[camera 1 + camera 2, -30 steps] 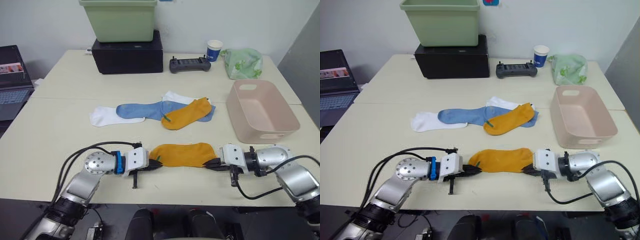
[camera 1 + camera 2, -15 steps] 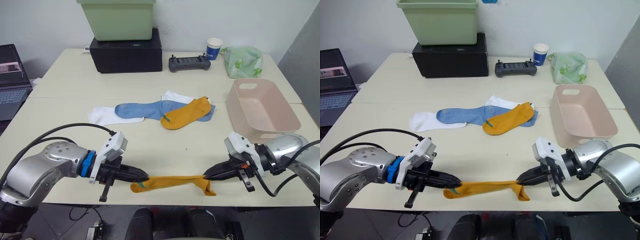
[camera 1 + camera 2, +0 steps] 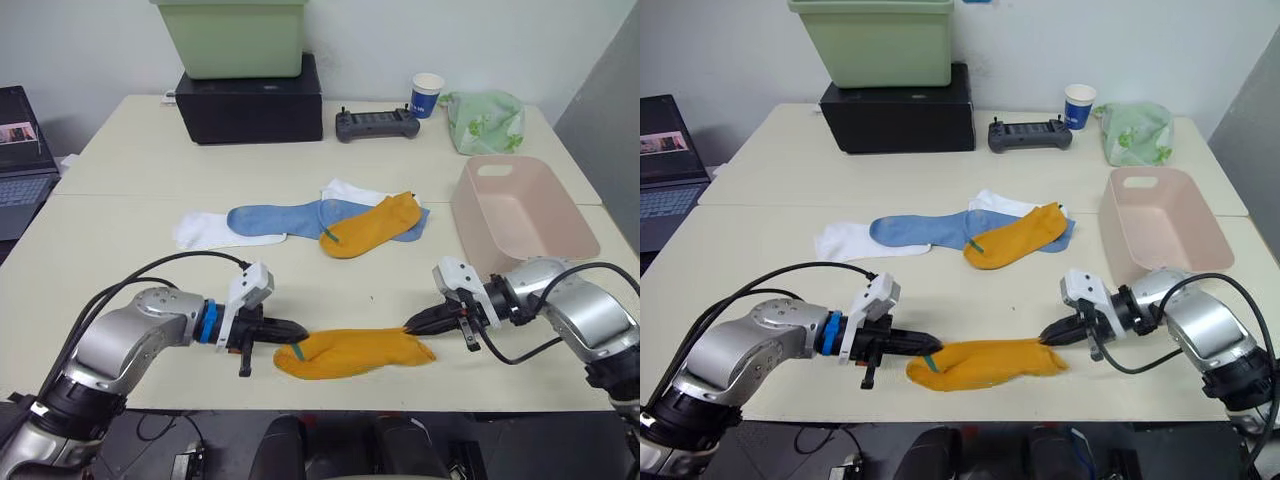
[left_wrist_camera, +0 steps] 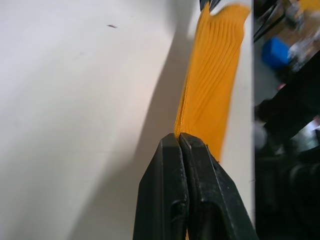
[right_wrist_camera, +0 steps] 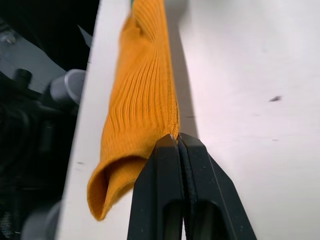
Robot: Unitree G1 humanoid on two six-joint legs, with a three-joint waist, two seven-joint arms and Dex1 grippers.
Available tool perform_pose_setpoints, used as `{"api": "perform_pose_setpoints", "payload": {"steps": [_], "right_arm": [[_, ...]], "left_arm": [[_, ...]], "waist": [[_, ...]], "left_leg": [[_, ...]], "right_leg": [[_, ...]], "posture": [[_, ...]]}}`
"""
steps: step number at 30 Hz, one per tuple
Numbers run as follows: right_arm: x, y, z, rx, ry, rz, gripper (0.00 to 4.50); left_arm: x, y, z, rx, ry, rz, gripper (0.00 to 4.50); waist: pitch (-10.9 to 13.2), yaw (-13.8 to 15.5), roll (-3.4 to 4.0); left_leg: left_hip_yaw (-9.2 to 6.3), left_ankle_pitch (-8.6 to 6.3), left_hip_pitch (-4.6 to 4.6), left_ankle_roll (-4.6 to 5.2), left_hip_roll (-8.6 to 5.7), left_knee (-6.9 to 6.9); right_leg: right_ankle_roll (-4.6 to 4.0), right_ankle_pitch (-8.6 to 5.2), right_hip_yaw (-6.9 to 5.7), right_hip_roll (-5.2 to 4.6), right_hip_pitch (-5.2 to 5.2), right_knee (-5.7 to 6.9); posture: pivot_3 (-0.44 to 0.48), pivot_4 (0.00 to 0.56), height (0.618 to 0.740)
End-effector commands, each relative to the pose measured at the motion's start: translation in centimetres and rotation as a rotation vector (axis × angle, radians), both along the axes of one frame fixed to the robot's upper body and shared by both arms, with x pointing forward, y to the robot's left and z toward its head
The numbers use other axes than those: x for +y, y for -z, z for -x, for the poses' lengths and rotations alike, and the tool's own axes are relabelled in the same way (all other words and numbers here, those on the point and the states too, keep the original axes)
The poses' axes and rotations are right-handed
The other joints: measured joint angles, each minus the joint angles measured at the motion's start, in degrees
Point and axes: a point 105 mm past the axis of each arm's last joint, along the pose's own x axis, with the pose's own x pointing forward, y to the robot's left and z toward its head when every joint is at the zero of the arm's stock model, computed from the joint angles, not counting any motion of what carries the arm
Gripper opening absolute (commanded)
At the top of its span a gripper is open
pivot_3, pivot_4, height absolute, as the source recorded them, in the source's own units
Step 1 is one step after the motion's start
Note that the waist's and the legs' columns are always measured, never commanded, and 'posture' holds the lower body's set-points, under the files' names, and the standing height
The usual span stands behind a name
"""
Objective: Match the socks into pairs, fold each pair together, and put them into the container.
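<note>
- The mustard sock is now held up along the near table edge, at lower centre of the head view; half a second ago it hung stretched and sagging between the two arms, over the table.
- The left gripper has its two black fingers pressed together on the sock's left end, by the green mark. The left wrist view shows the fingers closed with orange cloth running away from their tips.
- The right gripper is likewise pinched tight on the sock's right end; in its wrist view the fingers meet at the fabric's edge.
- Both arms have moved only a little over the table since the earlier picture, and the sock is still strung in the air.
- This looks like laying one sock out straight; it is not yet matched or folded.
- Its partner, the second mustard sock, sits at centre frame, overlapping the blue sock and a white sock in the pile.
- The pink tub stands at right of the frame, with no socks inside.
- My judgement: the task is at an early stage, with pairing, folding and loading all left to do.
</note>
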Motion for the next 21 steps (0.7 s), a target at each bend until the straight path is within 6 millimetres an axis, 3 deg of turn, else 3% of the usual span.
{"api": "perform_pose_setpoints", "payload": {"steps": [1,6,17,20,21], "right_arm": [[0.2,-0.1,-0.9,-0.06,-0.027,0.01,0.01],[0.3,0.3,-2.9,-0.147,0.003,0.019,0.01],[0.2,0.7,-4.0,-0.195,0.035,0.013,0.01],[0.2,0.0,-5.0,-0.257,0.078,-0.012,0.65],[-0.2,-0.4,-5.4,-0.275,0.103,-0.018,0.98]], "left_arm": [[-0.7,0.1,-1.7,-0.068,-0.013,-0.005,0.01],[-0.7,0.9,-3.5,-0.147,-0.016,-0.065,0.01],[-0.8,1.2,-5.7,-0.23,-0.04,-0.083,0.01],[-0.6,1.0,-6.0,-0.236,-0.053,-0.072,0.0],[-0.4,0.8,-6.1,-0.243,-0.065,-0.069,0.4]], "waist": [[0.0,0.0,0.0],[0.0,0.1,0.0],[0.0,0.1,0.0],[0.0,0.1,0.0],[0.0,0.1,0.0]], "left_leg": [[-0.03,0.0,-0.06,0.0,0.0,0.02],[-0.05,0.0,-0.37,-0.01,0.01,0.09],[-0.11,0.02,-0.34,0.0,0.0,0.19],[-0.12,0.02,-0.33,0.0,0.0,0.19],[-0.12,0.02,-0.33,0.0,0.0,0.19]], "right_leg": [[0.0,0.0,-0.03,0.0,-0.03,0.0],[-0.01,0.0,-0.08,0.0,-0.25,-0.02],[-0.02,0.02,-0.13,0.0,-0.19,0.11],[-0.02,0.02,-0.13,-0.01,-0.19,0.14],[-0.02,0.02,-0.13,-0.01,-0.19,0.15]], "posture": [[0.0,0.15,0.74],[0.0,0.15,0.74],[0.0,0.15,0.74],[0.0,0.15,0.74],[0.0,0.15,0.74]]}}
